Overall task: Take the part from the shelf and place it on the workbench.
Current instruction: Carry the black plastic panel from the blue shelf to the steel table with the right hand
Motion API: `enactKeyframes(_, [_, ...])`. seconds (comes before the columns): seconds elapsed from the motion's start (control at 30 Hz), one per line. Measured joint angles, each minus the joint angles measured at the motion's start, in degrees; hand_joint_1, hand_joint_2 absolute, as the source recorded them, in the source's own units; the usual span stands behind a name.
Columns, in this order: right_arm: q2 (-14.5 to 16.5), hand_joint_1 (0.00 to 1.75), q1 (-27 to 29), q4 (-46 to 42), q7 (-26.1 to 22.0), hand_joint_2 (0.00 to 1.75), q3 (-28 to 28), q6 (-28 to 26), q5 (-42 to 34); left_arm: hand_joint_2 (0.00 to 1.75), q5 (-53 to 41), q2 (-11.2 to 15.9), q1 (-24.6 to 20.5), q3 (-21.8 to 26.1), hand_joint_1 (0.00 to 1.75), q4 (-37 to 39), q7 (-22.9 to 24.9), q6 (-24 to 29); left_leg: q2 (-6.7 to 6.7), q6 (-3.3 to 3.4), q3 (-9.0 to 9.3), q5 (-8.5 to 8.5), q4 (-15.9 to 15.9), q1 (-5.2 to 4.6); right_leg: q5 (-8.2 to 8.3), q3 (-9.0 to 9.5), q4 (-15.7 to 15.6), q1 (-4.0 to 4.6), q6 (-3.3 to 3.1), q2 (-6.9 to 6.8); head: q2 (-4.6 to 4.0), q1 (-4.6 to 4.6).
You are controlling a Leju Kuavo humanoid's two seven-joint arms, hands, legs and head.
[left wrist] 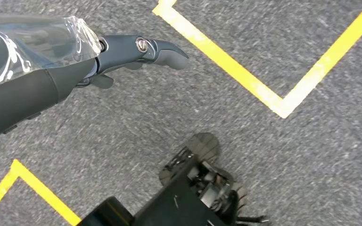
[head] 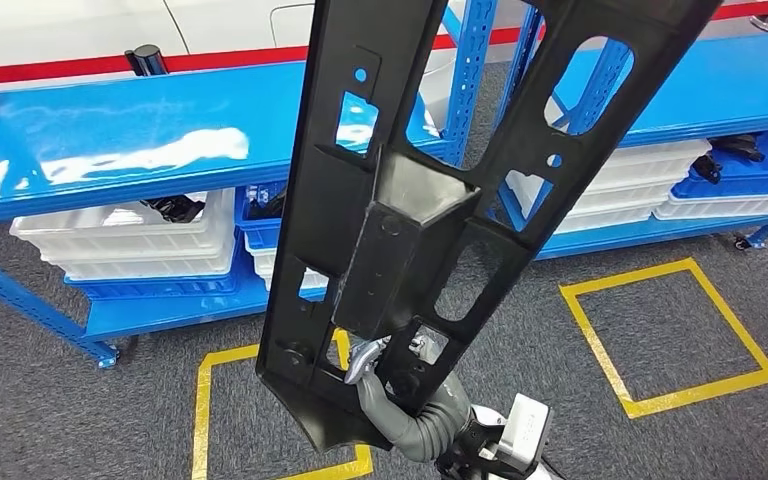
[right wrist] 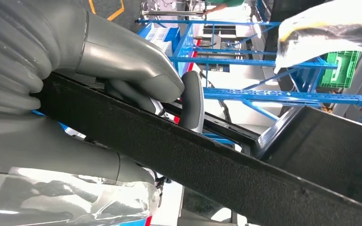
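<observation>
**Part held upright in right hand, off the shelf**

Part [head: 410,220]: long black plastic panel with cut-outs and a raised boxed section at mid-length. Held near its lower end, rising steeply up the head view and out past the top edge. Clear of the shelf [head: 110,140] behind it; not resting on any surface.

Right hand [head: 385,365]: clasped on the part's lower end, fingers through a cut-out in the head view. In the right wrist view, thumb [right wrist: 122,61] pressed over one edge of the part [right wrist: 207,169], with one finger [right wrist: 192,101] showing past it.

Left hand [left wrist: 99,56]: seen in the left wrist view over grey carpet [left wrist: 146,117], holding nothing. One finger [left wrist: 162,49] extended; lie of the rest not clear, so released or clenched cannot be told.

Surroundings: blue steel shelf with a glossy top deck; white bins [head: 130,235] stacked on the lower deck, blue bins [head: 750,170] further right. Yellow tape squares [head: 670,340] marked on the carpet in front of the shelf. Red stripe [head: 60,70] along the white surface beyond.
</observation>
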Motion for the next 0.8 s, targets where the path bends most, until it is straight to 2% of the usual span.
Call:
enactKeyframes(0.03, [0.0,1.75,-0.1,0.0,0.0,1.75,0.0,0.0,0.0,1.75,0.0,-0.1,0.0,0.0,0.0,0.0,0.0,0.0,0.0,-0.02,-0.48,0.45,0.1,-0.22,0.61,3.64,-4.8,0.48,-0.67,-0.02,0.0,0.02])
enactKeyframes(0.07, [0.0,1.75,-0.3,-0.1,-0.1,1.75,0.0,0.0,0.0,1.75,0.0,-0.1,-0.1,0.0,0.0,0.0,0.0,0.0,0.01,-0.14,-0.88,0.96,0.2,-0.36,0.52,6.75,-9.4,0.8,-1.19,-0.09,0.0,0.02])
enactKeyframes(0.1, [0.0,1.75,-0.4,-0.2,-0.1,1.75,-0.1,0.0,0.0,1.75,0.0,-0.2,-0.1,0.0,0.0,0.0,0.0,0.0,0.04,-0.31,-1.25,1.47,0.3,-0.38,0.21,8.84,-12.7,1.14,-1.54,-0.14,0.0,0.03])
enactKeyframes(0.13, [0.0,1.75,-0.6,-0.2,-0.2,1.75,-0.1,-0.1,0.0,1.75,0.0,-0.2,-0.1,0.0,0.0,0.0,0.0,0.0,0.11,-0.57,-1.61,2.0,0.4,-0.41,0.06,9.85,-14.7,1.38,-1.72,-0.18,0.01,0.08])
enactKeyframes(0.17, [0.0,1.75,-0.6,-0.3,-0.2,1.75,-0.1,-0.1,0.0,1.75,0.0,-0.2,-0.1,0.0,0.0,0.0,0.0,0.0,0.16,-0.84,-1.99,2.52,0.4,-0.43,0.26,9.7,-15.4,1.26,-1.84,-0.25,0.01,0.16])
enactKeyframes(0.2, [0.0,1.75,-0.6,-0.3,-0.2,1.75,-0.1,-0.2,0.0,1.75,0.0,-0.2,-0.1,0.0,0.0,0.0,0.0,0.0,0.1,-1.15,-2.48,2.31,0.6,-0.39,0.83,9.26,-15.6,1.17,-1.94,-0.32,0.02,0.24])
enactKeyframes(0.23, [0.0,1.75,-0.6,-0.3,-0.3,1.75,-0.1,-0.2,-0.1,1.75,0.0,-0.2,0.0,0.0,0.0,0.0,0.0,0.0,0.03,-1.57,-3.13,1.02,1.7,-0.31,1.45,8.73,-15.7,0.97,-2.07,-0.43,0.02,0.32])
enactKeyframes(0.27, [0.1,1.75,-0.7,-0.3,-0.3,1.75,-0.1,-0.2,-0.1,1.75,0.0,-0.1,0.0,0.0,0.0,0.0,0.1,0.0,-0.08,-2.04,-4.1,-1.3,4.1,-0.15,2.13,8.09,-15.8,0.73,-2.17,-0.55,0.02,0.37])
enactKeyframes(0.33, [0.2,1.75,-0.7,-0.3,-0.3,1.75,-0.1,-0.2,-0.1,1.75,0.0,-0.1,0.0,0.0,0.0,0.0,0.1,0.0,-0.2,-2.98,-6.51,-7.22,12.1,0.55,3.28,6.52,-15.5,0.58,-2.29,-0.66,0.02,0.38])
enactKeyframes(0.37, [0.2,1.75,-0.7,-0.3,-0.3,1.75,-0.1,-0.2,-0.1,1.75,0.1,-0.1,0.0,0.0,0.0,0.0,0.1,0.0,-0.2,-3.35,-7.4,-8.97,16.1,0.87,3.82,5.66,-15.3,0.53,-2.26,-0.69,0.02,0.39])
enactKeyframes(0.4, [0.2,1.75,-0.7,-0.3,-0.3,1.75,0.0,-0.2,-0.1,1.75,0.1,0.0,0.0,0.0,0.0,0.0,0.1,0.0,-0.19,-3.68,-7.59,-9.35,18.7,1.17,4.35,4.75,-15.0,0.43,-2.15,-0.71,0.02,0.39])
enactKeyframes(0.43, [0.2,1.75,-0.7,-0.3,-0.3,1.75,0.0,-0.2,-0.1,1.75,0.1,0.0,0.0,0.0,0.0,0.0,0.1,0.0,-0.19,-3.99,-6.85,-8.45,19.3,1.43,4.85,3.8,-14.7,0.27,-1.96,-0.72,0.02,0.39])
enactKeyframes(0.47, [0.2,1.75,-0.7,-0.3,-0.3,1.75,0.0,-0.2,-0.2,1.75,0.1,0.0,0.0,0.0,0.0,0.0,0.1,0.0,-0.19,-4.28,-5.09,-6.87,17.7,1.69,5.33,2.8,-14.4,0.07,-1.7,-0.7,0.02,0.39])
enactKeyframes(0.5, [0.2,1.75,-0.7,-0.3,-0.4,1.75,0.0,-0.2,-0.2,1.75,0.1,0.0,0.0,0.0,0.0,0.0,0.1,0.0,-0.2,-4.56,-2.43,-5.44,14.4,1.95,5.77,1.86,-13.9,-0.12,-1.37,-0.65,0.02,0.39])
enactKeyframes(0.53, [0.2,1.75,-0.7,-0.3,-0.4,1.75,0.0,-0.3,-0.2,1.75,0.2,0.0,-0.1,0.0,0.0,0.0,0.1,0.0,-0.29,-4.74,0.79,-4.85,9.9,2.1,6.13,0.98,-13.4,-0.21,-1.01,-0.59,0.02,0.38])
enactKeyframes(0.57, [0.2,1.75,-0.8,-0.3,-0.4,1.75,0.0,-0.3,-0.2,1.75,0.2,0.0,-0.2,0.0,0.0,0.0,0.1,0.0,-0.44,-4.56,3.55,-5.02,5.7,2.11,6.52,0.28,-13.0,-0.24,-0.64,-0.54,0.02,0.4])
enactKeyframes(0.6, [0.2,1.75,-0.8,-0.3,-0.4,1.75,0.0,-0.3,-0.2,1.75,0.2,0.0,-0.3,0.0,0.0,0.0,0.1,0.0,-0.58,-4.23,5.3,-5.51,2.7,2.04,6.96,-0.22,-12.7,-0.23,-0.27,-0.51,0.02,0.43])
enactKeyframes(0.63, [0.3,1.75,-0.9,-0.3,-0.4,1.75,0.0,-0.3,-0.2,1.75,0.2,0.0,-0.3,0.1,0.0,0.0,0.1,0.0,-0.71,-3.75,5.99,-5.9,1.2,1.83,7.46,-0.61,-12.6,-0.24,0.11,-0.51,0.02,0.46])
enactKeyframes(0.7, [0.3,1.75,-0.9,-0.3,-0.5,1.75,0.0,-0.3,-0.2,1.75,0.2,0.0,-0.2,0.1,0.0,0.0,0.1,0.0,-0.66,-2.57,4.98,-5.22,1.1,1.68,7.92,-1.32,-12.4,-0.43,0.88,-0.49,0.02,0.49])
enactKeyframes(0.73, [0.3,1.75,-0.9,-0.3,-0.5,1.75,0.0,-0.3,-0.2,1.75,0.2,0.0,-0.1,0.1,0.0,0.0,0.1,0.1,-0.57,-1.99,4.35,-4.64,1.2,1.67,6.8,-1.88,-11.5,-0.54,1.19,-0.47,0.02,0.51])
enactKeyframes(0.77, [0.3,1.75,-0.9,-0.3,-0.5,1.75,0.0,-0.3,-0.2,1.75,0.2,0.0,-0.1,0.1,0.0,0.0,0.1,0.1,-0.48,-1.45,3.68,-3.95,1.1,1.71,4.58,-2.68,-9.6,-0.65,1.41,-0.45,0.02,0.54])
enactKeyframes(0.8, [0.3,1.75,-0.9,-0.3,-0.6,1.75,0.0,-0.3,-0.3,1.75,0.3,0.0,-0.1,0.1,0.0,0.0,0.1,0.1,-0.41,-1.09,3.01,-3.26,1.1,1.67,1.42,-3.69,-6.5,-0.74,1.54,-0.43,0.02,0.6])
